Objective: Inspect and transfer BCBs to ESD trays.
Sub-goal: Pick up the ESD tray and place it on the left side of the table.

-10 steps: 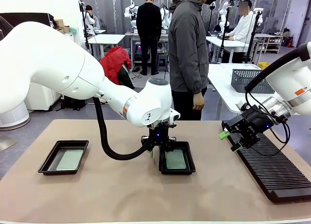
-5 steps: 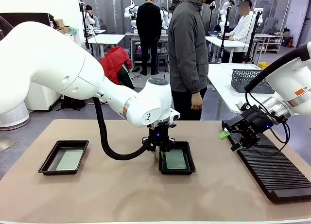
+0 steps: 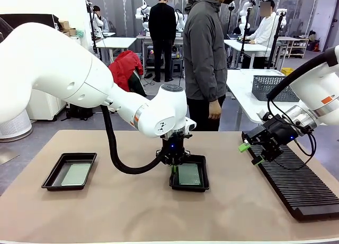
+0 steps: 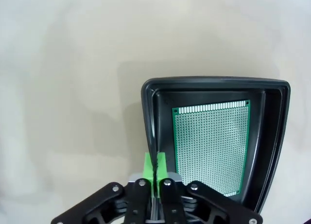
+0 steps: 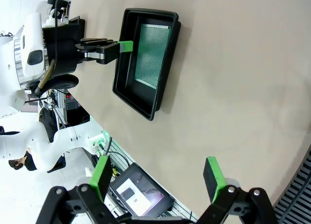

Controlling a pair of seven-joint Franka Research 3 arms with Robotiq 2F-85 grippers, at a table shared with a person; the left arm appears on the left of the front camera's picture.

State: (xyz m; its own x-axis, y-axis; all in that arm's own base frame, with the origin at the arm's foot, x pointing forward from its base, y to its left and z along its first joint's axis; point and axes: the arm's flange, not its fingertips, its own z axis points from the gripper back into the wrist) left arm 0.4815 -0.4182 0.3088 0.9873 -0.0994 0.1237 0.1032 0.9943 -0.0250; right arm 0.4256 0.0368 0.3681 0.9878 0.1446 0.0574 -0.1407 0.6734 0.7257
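Note:
Mid-table, a black ESD tray point(image 3: 189, 188) holds a green perforated BCB point(image 3: 189, 174) lying flat. My left gripper point(image 3: 173, 167) points straight down at this tray's left side. The left wrist view shows that gripper point(image 4: 154, 168) shut on the left wall of the tray point(image 4: 214, 82), beside the BCB point(image 4: 211, 146). A second ESD tray point(image 3: 55, 175) at the left holds a pale grey-green BCB point(image 3: 76, 174). My right gripper point(image 3: 250, 154) hovers open and holds nothing, over the far end of the rack; its wrist view shows the middle tray point(image 5: 130, 100) and BCB point(image 5: 153, 54) far off.
A long black slotted rack point(image 3: 296, 183) lies along the table's right side. A grey mesh basket point(image 3: 270, 88) stands on another table behind. A person point(image 3: 205, 53) in a grey jacket stands at the far edge, arms down.
My left gripper's fingers have come together on the middle tray's left wall, and the tray has shifted slightly to the left. The right arm has held still.

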